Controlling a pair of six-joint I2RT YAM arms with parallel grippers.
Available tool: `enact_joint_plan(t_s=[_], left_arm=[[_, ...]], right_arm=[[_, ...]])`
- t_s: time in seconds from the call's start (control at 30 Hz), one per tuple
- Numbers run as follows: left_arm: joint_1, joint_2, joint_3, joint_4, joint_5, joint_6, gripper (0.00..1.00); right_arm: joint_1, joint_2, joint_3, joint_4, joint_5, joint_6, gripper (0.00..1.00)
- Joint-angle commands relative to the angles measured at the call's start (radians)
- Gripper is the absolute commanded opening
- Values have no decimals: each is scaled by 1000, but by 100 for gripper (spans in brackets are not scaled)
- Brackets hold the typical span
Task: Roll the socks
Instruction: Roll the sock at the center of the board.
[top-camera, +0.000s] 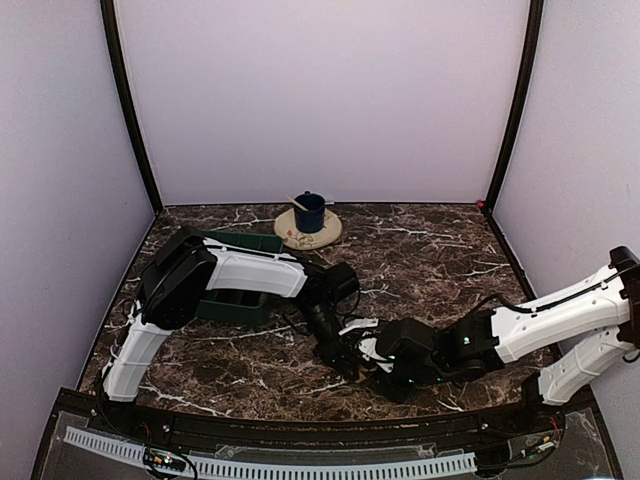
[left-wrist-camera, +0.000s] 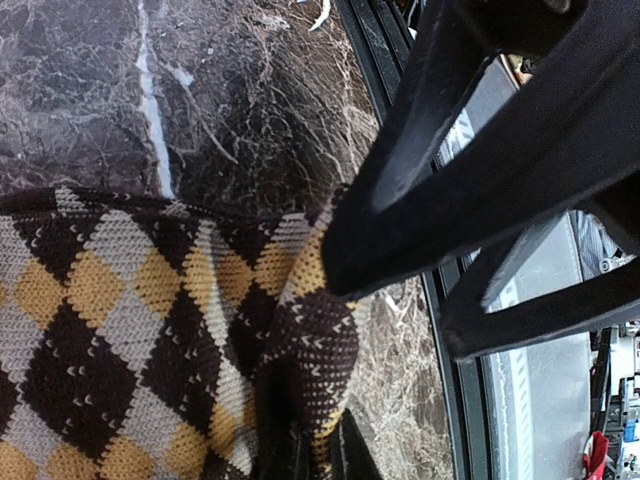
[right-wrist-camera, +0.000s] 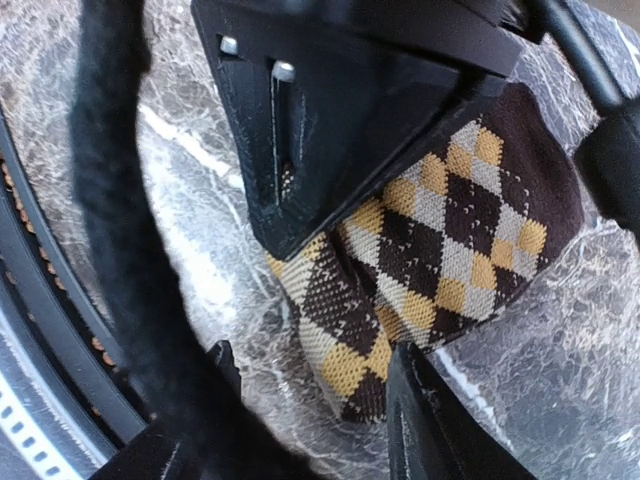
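Nearest the right wrist lens: the right hand (right-wrist-camera: 310, 350), fingers wide apart and clasping nothing, straddling the lower end of the checkered sock (right-wrist-camera: 450, 230). Beyond it, the left hand (right-wrist-camera: 300, 200) reaching down from above, closed onto the sock's upper edge. Sock bunched into a thick, loose fold on the marble counter (right-wrist-camera: 190, 220), not a tight bundle.

From the left wrist: same sock spread flat toward the left, with a pinch of fabric drawn up between the closed left fingers at the bottom edge. Dark frame of the right hand crossing the upper right, just beside the fold.

From above: both hands meeting tip to tip near the front middle of the counter, hiding the sock between them. Farther back, a blue mug (top-camera: 309, 212) on a plate (top-camera: 328, 236) and a green tray (top-camera: 240, 305), all well apart from the work. No plain tan sock to be seen in any view.

Judged mid-roll on the checkered sock: one part pinned, roll barely begun. Next move likely calls for closing the right hand on the folded end and turning it over along the flat length, with the left pinch kept firm so nothing springs loose.
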Motion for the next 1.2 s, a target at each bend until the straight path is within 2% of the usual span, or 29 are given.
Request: enact_joint_plan(t_s=[0.0, 0.23, 0.43, 0.67, 0.9, 1.07, 1.17], left_arm=[[4, 39, 0, -62, -41, 8, 0], [10, 46, 4, -69, -30, 11, 0], [14, 50, 7, -72, -20, 11, 0], [23, 56, 13, -76, -7, 9, 1], [30, 63, 19, -81, 2, -1, 4], [39, 66, 26, -74, -10, -42, 13], [47, 71, 30, -75, -16, -72, 23]], right_arm=[[9, 35, 37, 1, 33, -84, 46], [7, 60, 36, 11, 45, -125, 46], [-2, 79, 34, 10, 32, -148, 39], [-18, 84, 27, 15, 3, -175, 26], [-28, 93, 29, 14, -44, -179, 10], [-34, 96, 28, 8, -78, -173, 3], [-39, 90, 26, 7, -95, -166, 1]])
